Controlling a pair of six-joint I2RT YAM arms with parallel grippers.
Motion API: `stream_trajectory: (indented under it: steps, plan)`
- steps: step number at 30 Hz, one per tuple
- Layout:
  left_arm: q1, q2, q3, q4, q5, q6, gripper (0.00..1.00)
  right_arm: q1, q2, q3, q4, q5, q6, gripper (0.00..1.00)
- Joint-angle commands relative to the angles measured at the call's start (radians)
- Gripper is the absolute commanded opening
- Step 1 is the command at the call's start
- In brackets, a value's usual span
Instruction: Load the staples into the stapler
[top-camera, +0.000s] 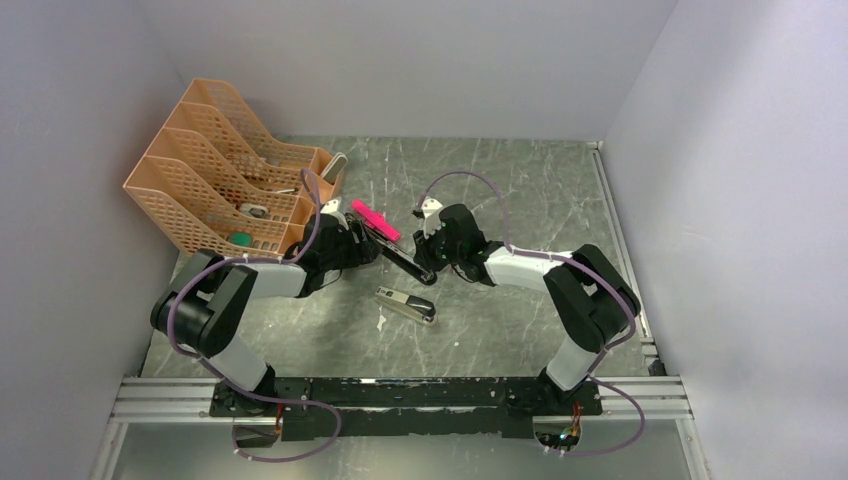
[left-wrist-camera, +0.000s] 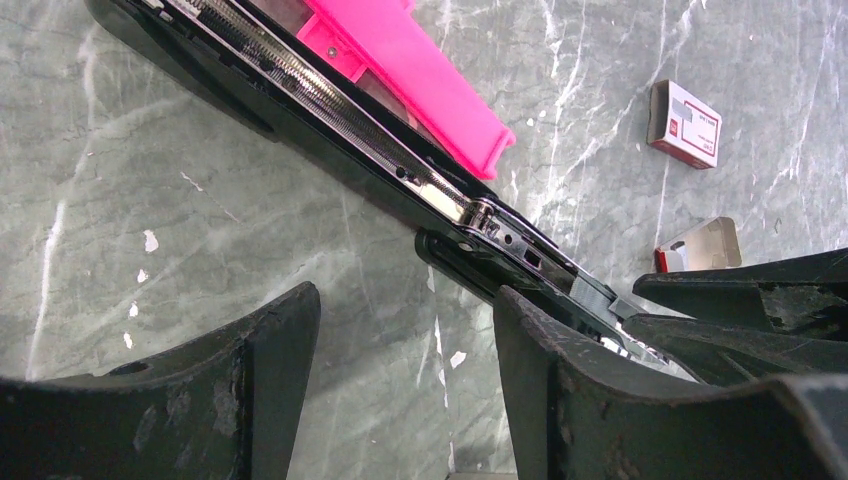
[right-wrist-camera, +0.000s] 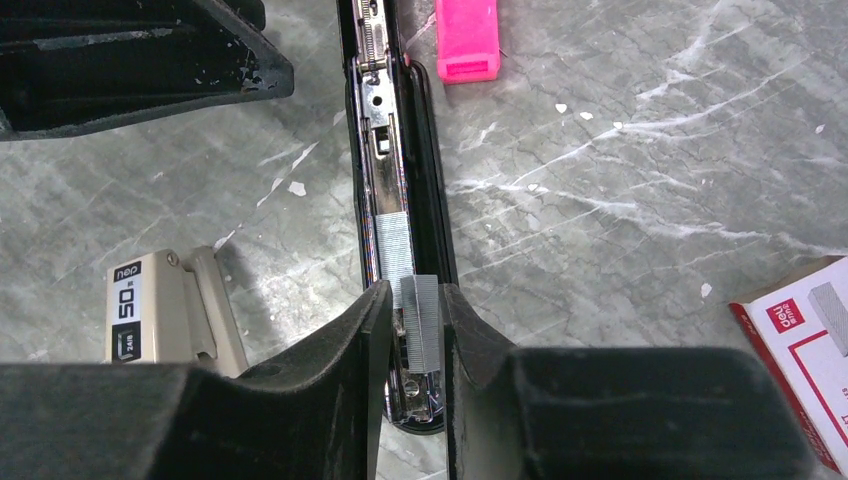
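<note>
The black stapler (top-camera: 405, 262) lies open on the table, its silver rail (right-wrist-camera: 375, 110) facing up, with a pink plastic piece (top-camera: 375, 218) at its far end. One strip of staples (right-wrist-camera: 393, 245) lies in the rail. My right gripper (right-wrist-camera: 418, 330) is shut on a second staple strip (right-wrist-camera: 421, 315) and holds it right over the rail's near end. My left gripper (left-wrist-camera: 400, 340) is open and empty. Its right finger (left-wrist-camera: 530, 340) is beside the stapler (left-wrist-camera: 330, 120). The white staple box with red print (left-wrist-camera: 685, 122) lies nearby and also shows in the right wrist view (right-wrist-camera: 800, 340).
A second, grey-beige stapler (top-camera: 405, 305) lies in front of the black one and shows in the right wrist view (right-wrist-camera: 165, 305). An orange file organiser (top-camera: 225, 180) stands at the back left. A second, open box lies near the staple box.
</note>
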Motion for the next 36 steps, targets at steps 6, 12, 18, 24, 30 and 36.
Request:
stream_trajectory:
  steps: [6,12,18,24,30,36]
  plan:
    - [0.005,-0.022,0.002,0.039,-0.017,0.014,0.68,-0.006,0.002,0.021,-0.011,-0.013,-0.017,0.28]
    - [0.005,-0.023,0.002,0.039,-0.017,0.015,0.68,-0.006,0.016,0.029,-0.026,-0.008,-0.022,0.26]
    - [0.005,-0.024,0.002,0.039,-0.017,0.015,0.68,-0.005,0.024,0.035,-0.034,-0.003,-0.026,0.21]
    - [0.005,-0.023,0.0,0.042,-0.015,0.014,0.68,-0.005,0.021,0.037,-0.033,-0.012,-0.028,0.26]
    - [0.005,-0.022,0.0,0.044,-0.015,0.014,0.69,-0.004,0.031,0.044,-0.052,-0.005,-0.036,0.28]
    - [0.005,-0.024,0.0,0.045,-0.014,0.015,0.68,-0.004,0.023,0.043,-0.057,0.002,-0.036,0.19]
